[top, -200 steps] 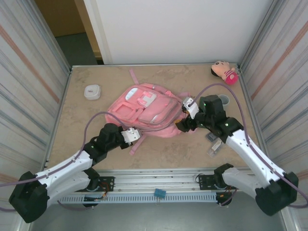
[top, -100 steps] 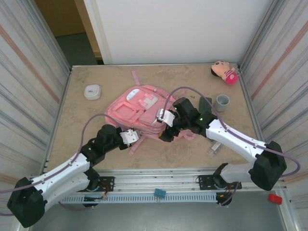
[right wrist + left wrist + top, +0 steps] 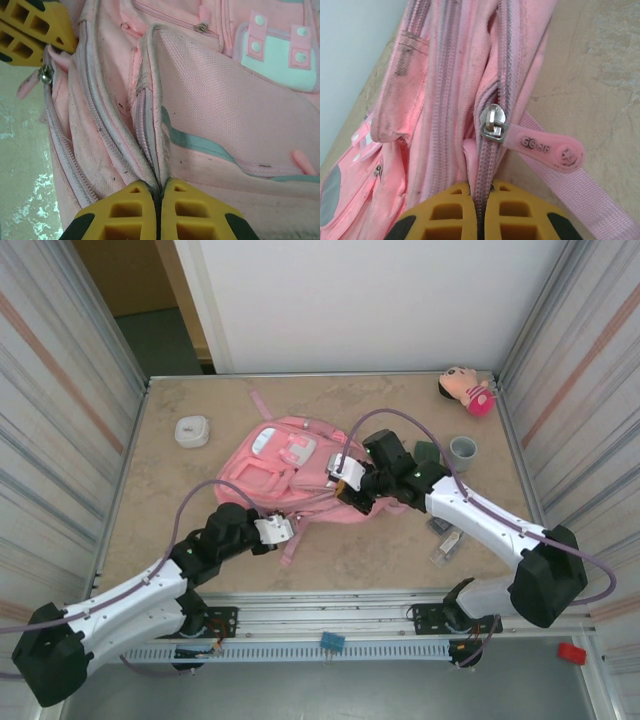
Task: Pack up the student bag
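Observation:
The student bag (image 3: 290, 462) is a large pink backpack lying flat in the middle of the table. My left gripper (image 3: 284, 527) is at its near edge and is shut on the zipper tape (image 3: 481, 172) just below the metal slider (image 3: 493, 124) and its pink pull tab (image 3: 547, 148). My right gripper (image 3: 347, 486) is at the bag's right side. It is shut on a fold of zipper seam (image 3: 152, 150) beside a front pocket. The left gripper's yellow fingers (image 3: 31, 26) show in the top left corner of the right wrist view. A pink strap (image 3: 580, 200) lies on the table.
A small white round case (image 3: 191, 430) sits at the left rear. A pink plush doll (image 3: 466, 388) lies in the far right corner. A grey cup (image 3: 462, 451) and a dark item (image 3: 427, 452) stand right of the bag. Small items (image 3: 446, 537) lie under the right arm.
My right gripper swung left onto the bag and shut on its zipper seam. The bag shifted and turned a little. My left gripper kept its hold.

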Available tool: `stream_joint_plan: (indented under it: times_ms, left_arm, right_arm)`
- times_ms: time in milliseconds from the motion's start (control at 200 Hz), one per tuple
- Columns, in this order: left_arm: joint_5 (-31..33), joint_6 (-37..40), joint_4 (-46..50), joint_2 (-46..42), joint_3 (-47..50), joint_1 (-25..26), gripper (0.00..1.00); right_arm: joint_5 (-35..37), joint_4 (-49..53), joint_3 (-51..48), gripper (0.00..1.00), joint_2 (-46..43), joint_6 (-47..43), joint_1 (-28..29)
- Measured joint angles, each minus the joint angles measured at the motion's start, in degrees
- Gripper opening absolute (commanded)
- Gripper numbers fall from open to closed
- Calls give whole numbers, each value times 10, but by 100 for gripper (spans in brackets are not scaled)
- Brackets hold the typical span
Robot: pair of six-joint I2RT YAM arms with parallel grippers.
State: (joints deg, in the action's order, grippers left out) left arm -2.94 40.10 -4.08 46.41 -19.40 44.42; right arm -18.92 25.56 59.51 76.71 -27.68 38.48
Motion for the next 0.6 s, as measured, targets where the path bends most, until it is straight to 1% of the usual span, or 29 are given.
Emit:
stream_joint_plan:
  times_ms: [90,241,291,366,466,541,596]
  left_arm:
    - [0,-2,-7,13,-1,7,0]
    - [-2,-14,-33,44,-5,15,0]
    - [-3,-19,-40,51,-5,17,0]
    - [-4,-29,-55,59,-5,19,0]
    - [-2,-36,-75,63,-5,23,0]
    - [5,-44,-92,66,-5,25,0]
    - [12,-50,-103,68,-5,26,0]
  right_arm:
    - [-17,5,12,0,2,-1,-9]
    - [-79,10,29,0,2,-13,-26]
    - [-90,6,30,0,2,-12,-31]
    - [-72,6,33,0,2,-2,-33]
    - [-23,10,49,0,9,17,-33]
    - [-9,11,61,0,16,31,-37]
    - [-3,9,62,21,17,42,-40]
